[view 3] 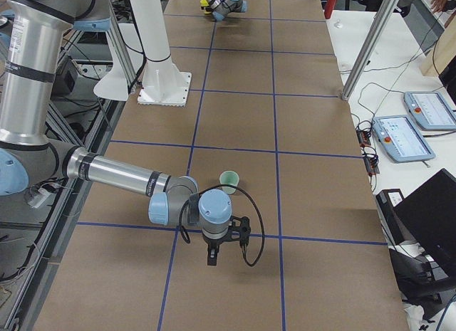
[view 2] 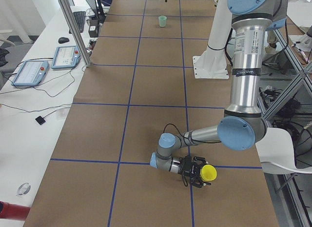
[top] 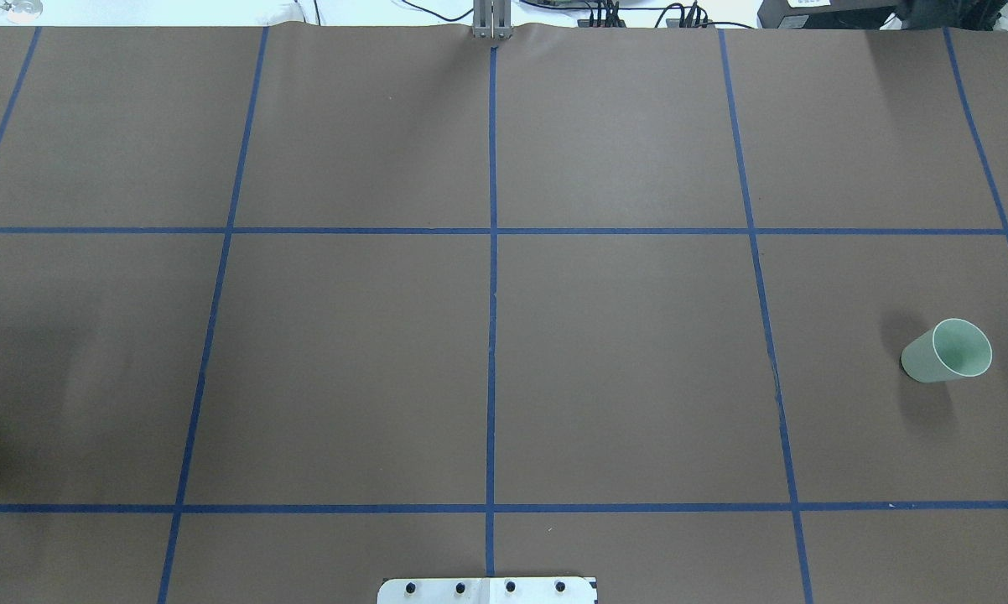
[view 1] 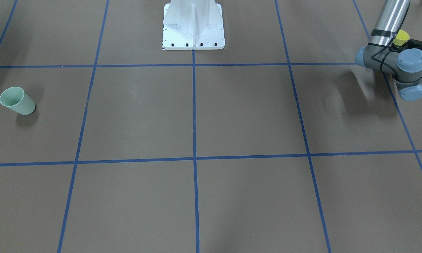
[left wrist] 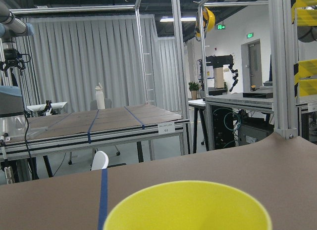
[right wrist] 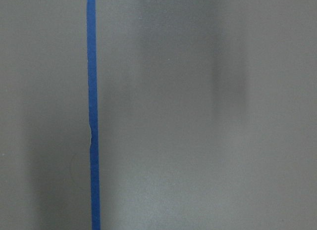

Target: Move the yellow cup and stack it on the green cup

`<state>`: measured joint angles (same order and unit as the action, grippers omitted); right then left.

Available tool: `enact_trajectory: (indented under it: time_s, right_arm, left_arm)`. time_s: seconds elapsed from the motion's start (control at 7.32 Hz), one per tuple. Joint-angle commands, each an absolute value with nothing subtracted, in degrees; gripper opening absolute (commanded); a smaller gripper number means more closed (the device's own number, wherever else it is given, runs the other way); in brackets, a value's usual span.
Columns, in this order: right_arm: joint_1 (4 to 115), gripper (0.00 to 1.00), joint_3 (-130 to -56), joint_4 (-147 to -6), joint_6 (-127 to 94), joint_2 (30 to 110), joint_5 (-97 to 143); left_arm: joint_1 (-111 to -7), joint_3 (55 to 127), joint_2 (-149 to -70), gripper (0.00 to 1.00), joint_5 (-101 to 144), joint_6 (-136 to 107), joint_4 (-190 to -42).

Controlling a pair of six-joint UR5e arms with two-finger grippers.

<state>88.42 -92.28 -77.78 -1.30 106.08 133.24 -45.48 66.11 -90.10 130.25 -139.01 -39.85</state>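
The yellow cup (view 2: 209, 173) stands upright between the fingers of my left gripper (view 2: 200, 174), low over the table near the robot's side. Its rim fills the bottom of the left wrist view (left wrist: 188, 207), and it peeks out behind the left wrist in the front view (view 1: 402, 36). The gripper lies level and is open around it from the side. The green cup (top: 947, 351) stands upright and alone on the table's right side (view 1: 17, 101). My right gripper (view 3: 212, 258) hangs over the table a little short of the green cup (view 3: 228, 179). It is open.
The robot's white base (view 1: 193, 26) stands at the middle of the near edge. Blue tape lines (right wrist: 92, 111) divide the brown table into squares. A metal post (view 2: 73, 29) and tablets (view 2: 30, 72) stand on the side bench.
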Motion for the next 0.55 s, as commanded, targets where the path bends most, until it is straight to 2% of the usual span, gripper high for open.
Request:
enact_trajectory:
  time_s: [0.0,0.27,0.41]
  right_arm:
    - [88.4,1.0,-92.3,-77.8,-1.2,106.2,133.2]
    - [88.4,1.0,-92.3,-77.8,-1.3,106.0,133.2]
    - [88.4,1.0,-92.3,-77.8,-1.3,106.0,133.2]
  left_arm:
    - [-44.7,66.1,-89.8,0.8,130.3,-140.4,-40.7]
    - [-44.6,66.2,-89.8,0.3,130.3,-140.4,-40.8]
    - [-44.6,66.4,-89.8,0.09,129.7,-140.3,-40.7]
